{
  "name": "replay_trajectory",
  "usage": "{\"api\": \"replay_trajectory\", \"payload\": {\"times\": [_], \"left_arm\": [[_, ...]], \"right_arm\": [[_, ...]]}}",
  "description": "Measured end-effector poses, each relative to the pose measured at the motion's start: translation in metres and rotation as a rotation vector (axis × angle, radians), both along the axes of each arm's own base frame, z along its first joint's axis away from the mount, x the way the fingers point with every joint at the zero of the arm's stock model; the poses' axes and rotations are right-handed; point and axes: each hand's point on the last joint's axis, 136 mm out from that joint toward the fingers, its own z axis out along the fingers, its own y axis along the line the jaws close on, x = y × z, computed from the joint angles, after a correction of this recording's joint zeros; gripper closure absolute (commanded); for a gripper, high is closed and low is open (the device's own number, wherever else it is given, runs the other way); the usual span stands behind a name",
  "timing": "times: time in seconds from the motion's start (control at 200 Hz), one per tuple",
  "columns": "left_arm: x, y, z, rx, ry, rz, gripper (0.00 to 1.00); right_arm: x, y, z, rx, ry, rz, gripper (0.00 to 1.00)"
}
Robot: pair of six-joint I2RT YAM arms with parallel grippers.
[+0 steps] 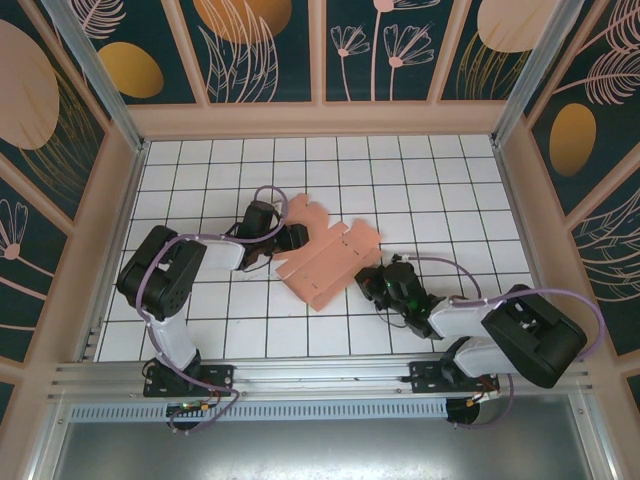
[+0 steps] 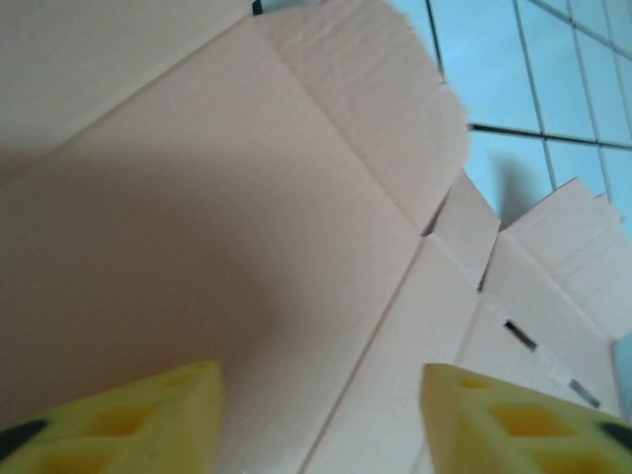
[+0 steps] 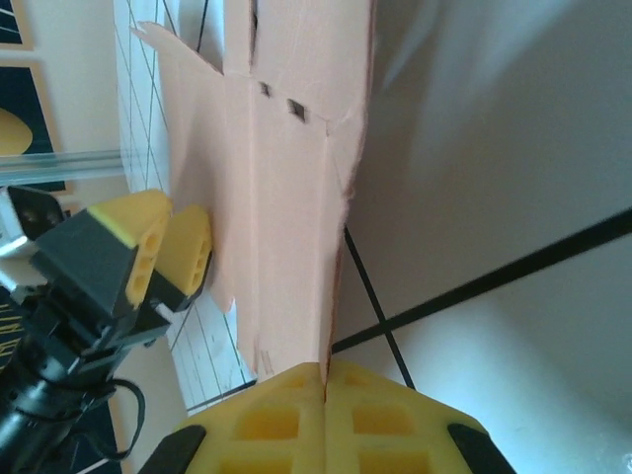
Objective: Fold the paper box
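Yellow right fingers point(image 3: 281, 420) pinch shut on one edge of the salmon-pink die-cut card paper box point(image 1: 325, 258), mid white-tiled table point(image 1: 450, 190); left fingers point(image 2: 148, 420) stand wide at its opposite side.

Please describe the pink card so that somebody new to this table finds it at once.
Find the white tiled table inside the walls painted with flowers. Near its middle lies a sheet of salmon-pink card, cut with flaps and small slots. It is the only thin paper thing on the tiles; its neighbours, the left arm and the right arm, are black and white.
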Motion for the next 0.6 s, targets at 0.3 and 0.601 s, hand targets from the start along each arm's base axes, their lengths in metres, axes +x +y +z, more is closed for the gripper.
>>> {"api": "replay_trajectory", "payload": {"times": [0.3,0.601], "left_arm": [[-0.001,0.031,0.041,0.109,-0.117,0.060,0.01],[-0.008,0.038,0.043,0.169,-0.124,0.036,0.01]], "right_arm": [[0.030,-0.043,0.000,-0.222,0.026,0.108,1.00],[0.068,-0.061,0.019,-0.408,-0.018,0.417,1.00]]}}
